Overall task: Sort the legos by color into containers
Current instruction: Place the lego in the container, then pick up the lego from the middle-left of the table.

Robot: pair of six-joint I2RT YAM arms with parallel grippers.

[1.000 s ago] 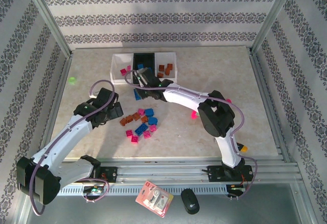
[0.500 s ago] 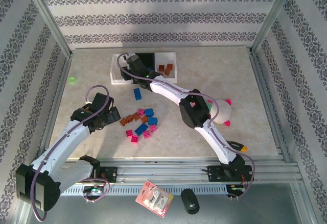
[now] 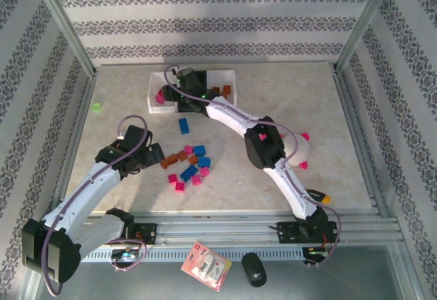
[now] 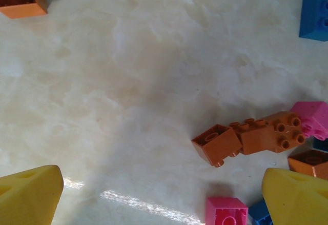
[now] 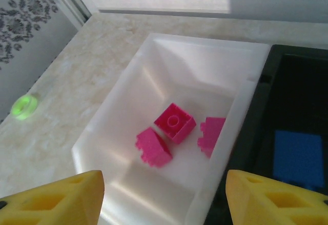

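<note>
Top external view: my right gripper point(image 3: 179, 81) is stretched over the joined row of three small open-top plastic bins at the far side of the marbled table point(image 3: 355, 122), above the left white bin point(image 3: 154, 87). A second ago it sat nearer, over the table just in front of the row by the lone blue studded brick point(image 3: 184, 125), so it has gone forward and left, and its elbow has swung in toward the middle. Right wrist view: my right gripper point(image 5: 164, 194) has its yellow fingers point(image 5: 56, 197) apart at the bottom corners with nothing between them, so it is released, where a second ago it was clenched. Below it the left white bin point(image 5: 118, 112) holds three magenta-pink studded bricks point(image 5: 175, 122), two close together mid-floor and one against the wall next to the black middle bin point(image 5: 292, 81), which holds one blue brick point(image 5: 297, 158). From above, the right white bin point(image 3: 233, 76) has several orange-brown studded bricks point(image 3: 222, 93) in it. The loose pile of pink, blue and orange-brown bricks point(image 3: 190, 167) lies mid-table, same spot as before. My left gripper point(image 3: 153, 155) hangs just left of that pile, barely shifted since a second ago. Left wrist view: my left gripper point(image 4: 164, 194) is spread wide and empty over bare table, with a stuck-together run of orange-brown bricks point(image 4: 246, 138) just ahead.
</note>
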